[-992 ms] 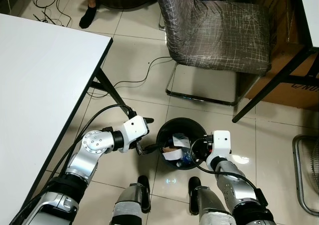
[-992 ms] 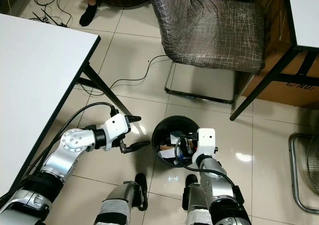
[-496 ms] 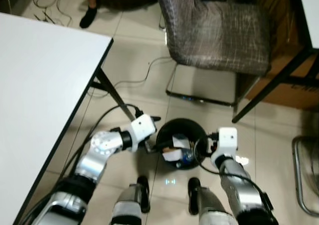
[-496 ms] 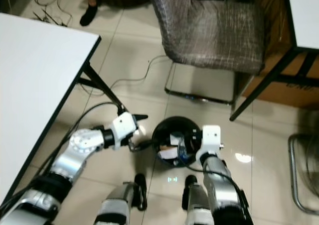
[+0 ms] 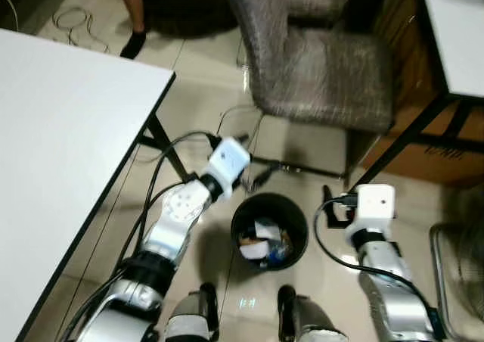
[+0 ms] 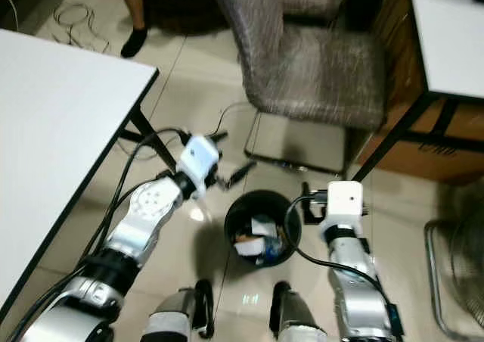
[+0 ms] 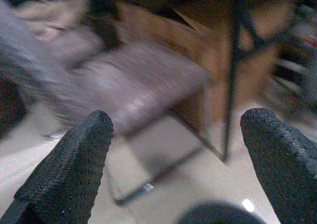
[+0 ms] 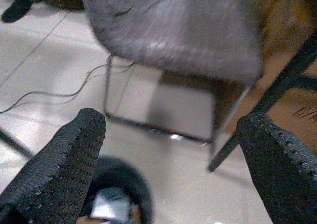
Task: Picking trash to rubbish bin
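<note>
A black round rubbish bin (image 5: 235, 222) stands on the tiled floor between my arms. Inside it lie white paper (image 5: 262, 229) and other scraps. My left gripper (image 5: 253, 159) hangs open and empty just beyond the bin's far left rim. In the left wrist view its fingers (image 7: 74, 159) stand wide apart and frame the chair. My right gripper (image 8: 171, 122) is open too, with nothing held. It is at the bin's right side, with its white wrist (image 5: 376, 203) beside the rim. The right wrist view catches the bin (image 8: 119, 184) below the fingers.
A grey fabric chair (image 5: 318, 62) on a metal frame stands just beyond the bin. A white table (image 5: 60, 130) runs along my left. A second table (image 5: 454, 32) and a cardboard box (image 5: 431, 157) are at the right. Cables (image 5: 72, 17) and a person's foot (image 5: 132, 43) lie far left.
Both arms have risen from the bin's rim. The left gripper swung from the bin's left side to beyond its far edge. The view has shifted and blurred.
</note>
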Robot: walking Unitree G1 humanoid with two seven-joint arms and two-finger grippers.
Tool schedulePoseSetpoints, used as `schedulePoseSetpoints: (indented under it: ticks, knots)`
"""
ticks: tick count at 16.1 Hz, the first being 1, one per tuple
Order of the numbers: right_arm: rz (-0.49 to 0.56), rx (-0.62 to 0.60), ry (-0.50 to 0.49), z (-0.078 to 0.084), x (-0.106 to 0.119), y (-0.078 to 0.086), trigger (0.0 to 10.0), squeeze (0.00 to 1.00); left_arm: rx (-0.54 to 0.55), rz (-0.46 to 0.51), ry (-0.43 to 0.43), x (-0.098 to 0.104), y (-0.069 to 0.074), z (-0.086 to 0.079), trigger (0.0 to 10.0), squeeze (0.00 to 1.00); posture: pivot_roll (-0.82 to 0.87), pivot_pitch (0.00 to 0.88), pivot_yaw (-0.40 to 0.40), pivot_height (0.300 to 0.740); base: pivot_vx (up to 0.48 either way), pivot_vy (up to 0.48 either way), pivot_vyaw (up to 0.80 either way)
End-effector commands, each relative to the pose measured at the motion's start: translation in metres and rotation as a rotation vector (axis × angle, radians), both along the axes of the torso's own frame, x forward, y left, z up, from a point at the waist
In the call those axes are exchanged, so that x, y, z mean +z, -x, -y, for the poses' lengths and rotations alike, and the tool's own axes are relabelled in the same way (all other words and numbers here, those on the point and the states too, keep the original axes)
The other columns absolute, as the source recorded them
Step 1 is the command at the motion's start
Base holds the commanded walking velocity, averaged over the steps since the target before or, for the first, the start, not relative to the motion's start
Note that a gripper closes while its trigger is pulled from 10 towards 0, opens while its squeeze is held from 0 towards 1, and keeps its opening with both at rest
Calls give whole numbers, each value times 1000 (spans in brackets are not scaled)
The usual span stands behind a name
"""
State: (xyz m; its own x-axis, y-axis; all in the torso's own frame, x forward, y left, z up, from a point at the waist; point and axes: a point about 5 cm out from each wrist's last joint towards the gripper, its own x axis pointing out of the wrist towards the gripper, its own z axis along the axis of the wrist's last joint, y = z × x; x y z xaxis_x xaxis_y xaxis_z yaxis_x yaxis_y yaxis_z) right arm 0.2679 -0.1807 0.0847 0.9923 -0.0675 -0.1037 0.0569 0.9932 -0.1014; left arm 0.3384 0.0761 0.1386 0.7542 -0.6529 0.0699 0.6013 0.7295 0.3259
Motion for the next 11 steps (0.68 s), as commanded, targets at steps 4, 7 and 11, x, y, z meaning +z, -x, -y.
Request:
schedulePoseSetpoints:
  ticks: [4, 7, 11]
  knots:
    - [34, -93, 109, 12, 16, 15, 10000, 0, 184, 44, 80, 11, -9, 1, 10000, 0, 104, 127, 4, 740, 0, 0, 0]
    - [33, -90, 101, 5, 18, 24, 10000, 0, 226, 33, 90, 6, -8, 4, 10000, 0, 97, 103, -3, 740, 0, 0, 0]
    - [36, -103, 83, 6, 20, 25, 10000, 0, 231, 35, 94, 6, -6, 11, 10000, 0, 96, 92, -2, 740, 0, 0, 0]
